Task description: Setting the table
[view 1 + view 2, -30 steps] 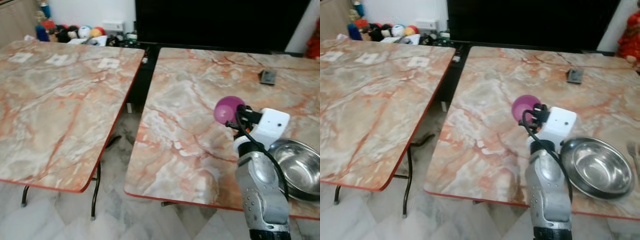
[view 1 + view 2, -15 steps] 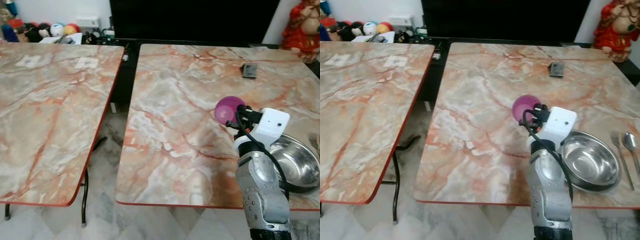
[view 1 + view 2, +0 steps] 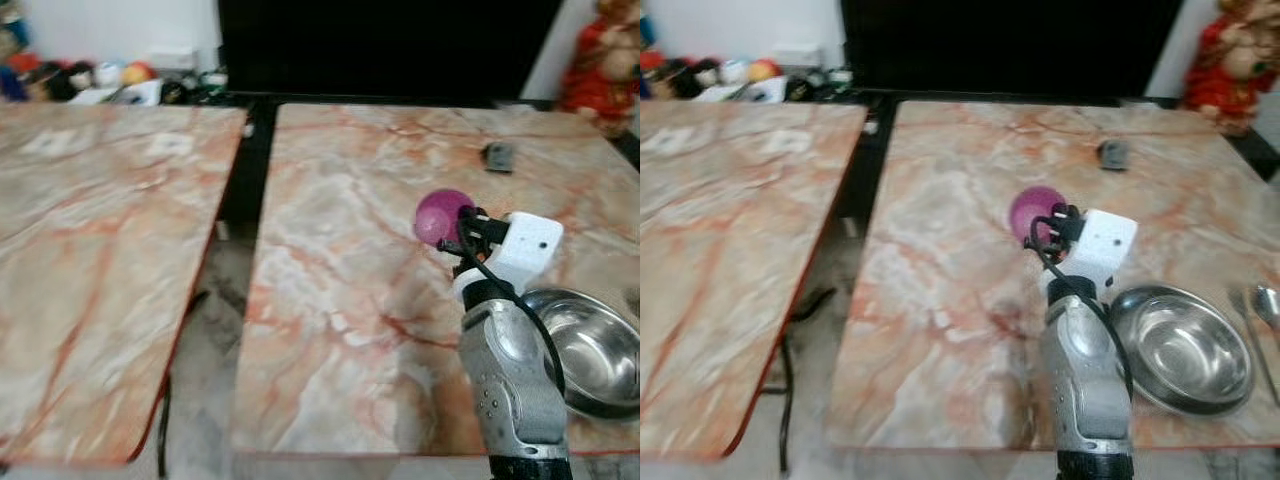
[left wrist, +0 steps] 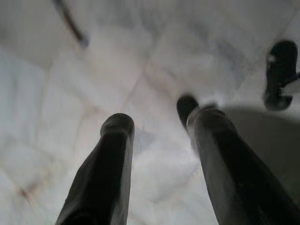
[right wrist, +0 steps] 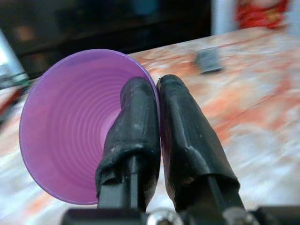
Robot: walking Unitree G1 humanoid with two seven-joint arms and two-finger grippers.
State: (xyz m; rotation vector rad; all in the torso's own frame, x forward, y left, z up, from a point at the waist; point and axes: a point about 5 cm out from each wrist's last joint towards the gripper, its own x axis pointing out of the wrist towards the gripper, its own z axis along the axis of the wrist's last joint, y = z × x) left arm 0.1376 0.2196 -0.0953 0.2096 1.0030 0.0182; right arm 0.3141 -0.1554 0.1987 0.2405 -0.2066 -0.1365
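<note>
Left eye view: the picture is blurrier than half a second ago and the whole scene has shifted slightly, so the camera has moved; the right end effector (image 3: 462, 228) still carries the purple cup (image 3: 443, 215) above the middle of the right-hand counter (image 3: 340, 300). That counter is a marble-patterned slab, cream veined with orange, with a thin red edge. A round, shiny steel bowl (image 3: 590, 352) sits by its near right corner, and a small dark flat object (image 3: 498, 156) lies near the far right edge.

Right eye view: a fork (image 3: 1246, 318) and spoon (image 3: 1268, 302) lie at the right edge, beside the bowl.

Left wrist view: the left end effector (image 4: 157, 136) hangs over pale marble floor (image 4: 56, 70), its smooth black fingers apart.

Right wrist view: the two fingers are clamped on the cup's thin rim, one inside and one outside. The cup is translucent plastic, conical, with fine ridges inside.
</note>
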